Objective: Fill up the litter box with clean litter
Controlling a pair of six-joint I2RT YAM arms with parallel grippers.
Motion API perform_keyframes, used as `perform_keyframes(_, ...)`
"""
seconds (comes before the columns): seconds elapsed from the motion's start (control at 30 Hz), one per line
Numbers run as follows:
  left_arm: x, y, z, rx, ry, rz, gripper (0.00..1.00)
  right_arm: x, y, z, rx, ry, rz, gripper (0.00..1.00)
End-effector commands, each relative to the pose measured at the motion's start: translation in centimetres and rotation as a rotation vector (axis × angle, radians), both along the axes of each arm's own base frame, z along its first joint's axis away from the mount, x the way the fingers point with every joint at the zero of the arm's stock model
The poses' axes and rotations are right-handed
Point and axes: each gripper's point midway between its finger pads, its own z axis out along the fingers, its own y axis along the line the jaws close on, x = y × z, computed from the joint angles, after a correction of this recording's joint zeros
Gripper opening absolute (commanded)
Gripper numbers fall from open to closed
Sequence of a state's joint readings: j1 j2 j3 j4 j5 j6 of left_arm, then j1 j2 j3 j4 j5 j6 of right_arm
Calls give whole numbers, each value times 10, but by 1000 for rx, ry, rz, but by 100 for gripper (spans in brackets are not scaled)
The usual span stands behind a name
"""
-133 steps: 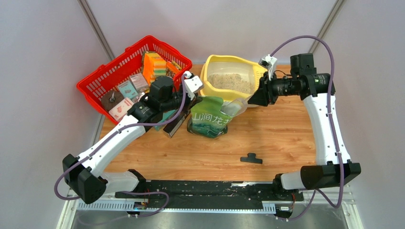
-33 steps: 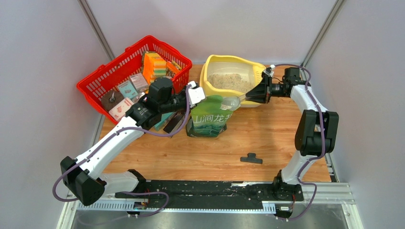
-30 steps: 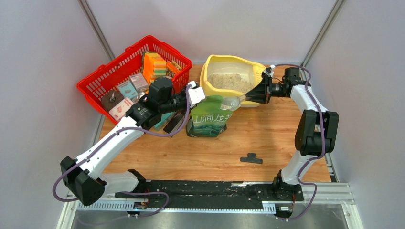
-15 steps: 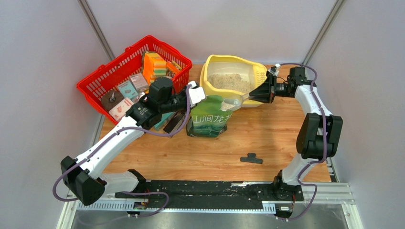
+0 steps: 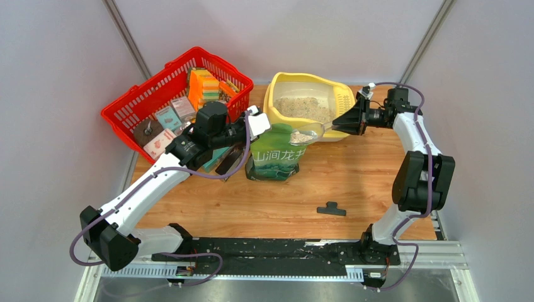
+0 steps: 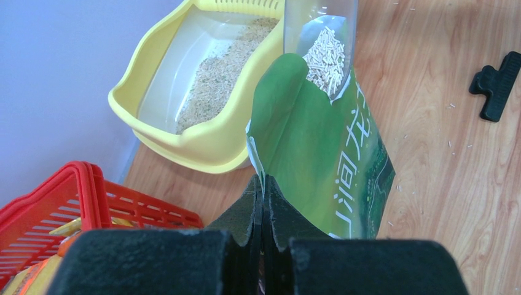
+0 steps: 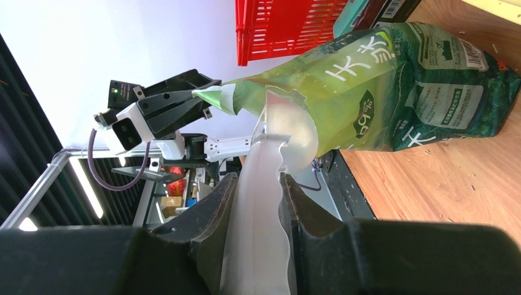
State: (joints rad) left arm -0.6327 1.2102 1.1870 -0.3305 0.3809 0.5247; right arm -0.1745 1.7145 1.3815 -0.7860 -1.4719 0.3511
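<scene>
The pale yellow plastic litter box (image 5: 272,100) with a white inner basin sits on the far part of the wooden table (image 5: 359,182), just beyond the tips of both grippers. A layer of beige-grey granular clean litter (image 5: 303,108) lies on its floor, heaped toward the end nearer the right gripper (image 5: 337,123).

That gripper's fingers are clamped on the handle of a clear plastic scoop (image 5: 304,135). The scoop reaches out from the fingertips toward the left arm. Its bowl holds a small load of pale pellets and hangs above the open top of the green printed bag with white characters (image 5: 274,157), just short of the box's near rim.

The left gripper (image 5: 259,128) has its jaws pressed together on the bag's upper edge, pinching the film flat between the pads, as the left wrist view shows (image 6: 263,184). The bag stands upright right in front of it.

Behind the left gripper, on its outer side, the red plastic mesh basket (image 5: 157,94) holds boxes and coloured sponges. A small black clip (image 5: 331,209) lies on the wood well to the near side of the right gripper, apart from everything else.
</scene>
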Motion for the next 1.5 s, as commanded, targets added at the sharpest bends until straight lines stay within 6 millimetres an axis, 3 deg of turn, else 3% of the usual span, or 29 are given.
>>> perform_keyframes(0.0,17,8,63,-95,-150,63,0,0,-5,24,47,-55,18,0)
perform_keyframes(0.6,27,2,60,-102,-117,74,0,29,-24,32,74,-88,3,0)
perform_keyframes(0.87,33,0,47,-81,-61,96,0,56,-31,43,110,-137,37,0)
perform_keyframes(1.07,46,2,34,-69,-16,147,0,93,-52,38,95,-148,4,0)
perform_keyframes(1.2,48,1,33,-55,-9,143,0,126,-65,18,69,-152,-22,0)
perform_keyframes(1.27,48,0,31,-42,-7,137,0,149,-71,-3,49,-93,-64,0)
perform_keyframes(1.37,47,2,31,-34,1,135,0,187,-94,-17,-4,-155,-165,0)
perform_keyframes(1.47,45,1,32,-31,6,131,0,213,-109,-5,-4,-233,-247,0)
